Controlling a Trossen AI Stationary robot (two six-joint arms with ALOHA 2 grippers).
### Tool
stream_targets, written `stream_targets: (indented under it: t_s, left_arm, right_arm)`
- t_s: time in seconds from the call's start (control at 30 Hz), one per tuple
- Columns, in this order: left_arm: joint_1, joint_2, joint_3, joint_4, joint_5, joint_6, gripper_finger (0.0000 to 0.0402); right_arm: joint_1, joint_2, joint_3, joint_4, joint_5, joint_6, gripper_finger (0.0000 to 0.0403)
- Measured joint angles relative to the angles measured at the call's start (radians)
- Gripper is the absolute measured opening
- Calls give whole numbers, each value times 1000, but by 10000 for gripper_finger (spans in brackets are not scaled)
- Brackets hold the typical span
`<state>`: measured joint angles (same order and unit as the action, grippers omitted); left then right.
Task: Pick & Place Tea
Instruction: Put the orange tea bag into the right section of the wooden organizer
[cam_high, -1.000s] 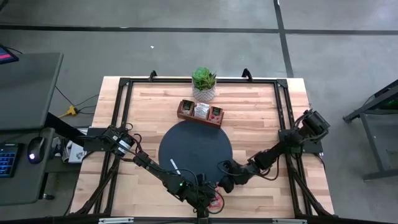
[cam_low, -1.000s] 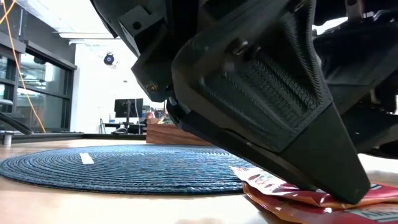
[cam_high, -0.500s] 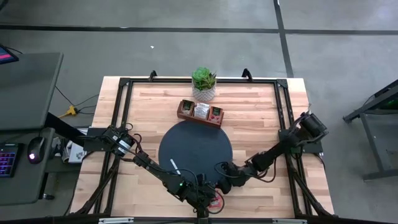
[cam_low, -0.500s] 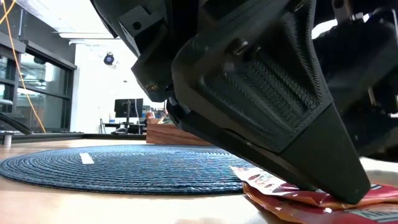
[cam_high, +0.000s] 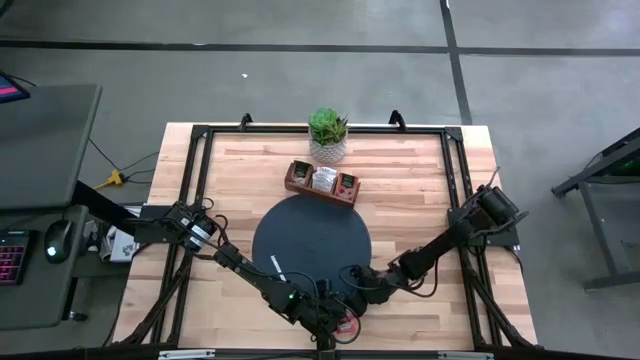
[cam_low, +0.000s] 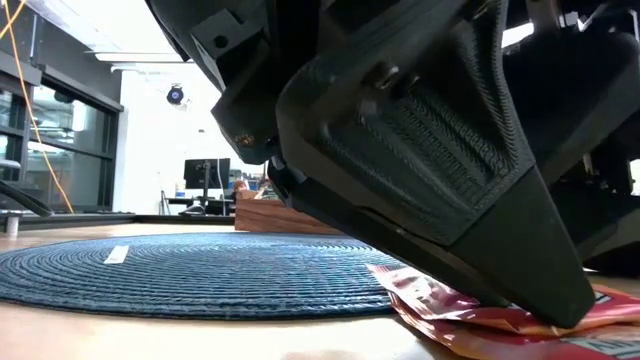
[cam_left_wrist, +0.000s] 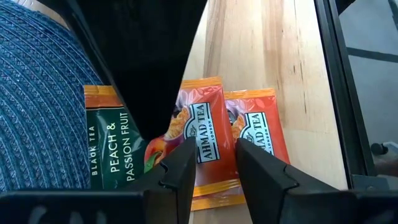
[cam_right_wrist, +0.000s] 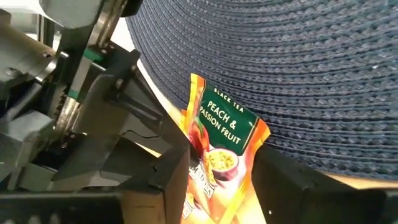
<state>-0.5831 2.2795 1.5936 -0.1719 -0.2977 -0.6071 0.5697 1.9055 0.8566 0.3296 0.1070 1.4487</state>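
Two tea sachets lie by the table's near edge, next to the dark round mat (cam_high: 312, 238): a green-and-orange one (cam_left_wrist: 112, 152) overlapping the mat's rim, and another like it partly underneath. My left gripper (cam_left_wrist: 216, 149) is open, slanting down over the top sachet's orange end. My right gripper (cam_right_wrist: 221, 165) is open and comes in from the table's right, with the green-and-orange sachet (cam_right_wrist: 227, 134) between its fingers. More sachets stand in the wooden tray (cam_high: 322, 181). My left gripper rests a fingertip (cam_low: 555, 305) on the sachets (cam_low: 470, 318), slanting down from the table's left. The fingers stand apart over the top sachet's orange end (cam_left_wrist: 214, 177), which lies on the other sachet. My right gripper has the green-and-orange sachet's two side edges (cam_right_wrist: 196, 134) up against its fingers' inner faces. It slants down from the table's right. Whether it pinches the sachet, I cannot tell.
A thin white strip (cam_high: 281, 268) lies on the mat's near left part. A potted plant (cam_high: 327, 133) stands behind the tray at the far edge. Black frame rails (cam_high: 200, 190) run along the table's sides. Bare wood (cam_high: 420, 200) lies right of the mat.
My right gripper has moved toward the table's left and near edge, closing in on the sachets beside my left gripper. The mat has slid a little toward the table's left, carrying the white strip with it. The topmost sachet's edge has risen slightly.
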Motion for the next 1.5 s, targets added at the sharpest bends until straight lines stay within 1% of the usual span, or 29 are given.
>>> stream_targets:
  t_s: [0.13,0.37,0.47,0.5,0.67,0.87,1.07,1.17,1.27,1.5]
  left_arm:
    - [0,0,0,1,0,0,114]
    - [2,0,0,3,26,0,114]
    - [2,0,0,3,27,0,114]
    - [2,0,0,4,28,0,114]
    - [2,0,0,6,35,0,114]
    - [2,0,12,0,46,1,115]
    - [2,2,23,-4,50,23,115]
    - [2,2,25,-11,49,27,115]
    - [1,2,25,-13,33,39,115]
    - [1,2,24,-12,29,35,115]
  right_arm:
    - [0,-1,-1,-11,6,-17,126]
    - [0,-10,-3,-27,15,-64,49]
    - [-2,-29,-5,-72,32,-99,14]
    - [-2,-41,-5,-88,39,-108,7]
    - [-3,-111,-5,-206,67,-153,4]
    - [-2,-148,-4,-221,55,-194,1]
    - [1,-147,-4,-241,51,-168,4]
    - [4,-141,-4,-235,44,-148,19]
    - [18,-118,-3,-231,51,-125,51]
    - [12,-85,-3,-184,43,-98,155]
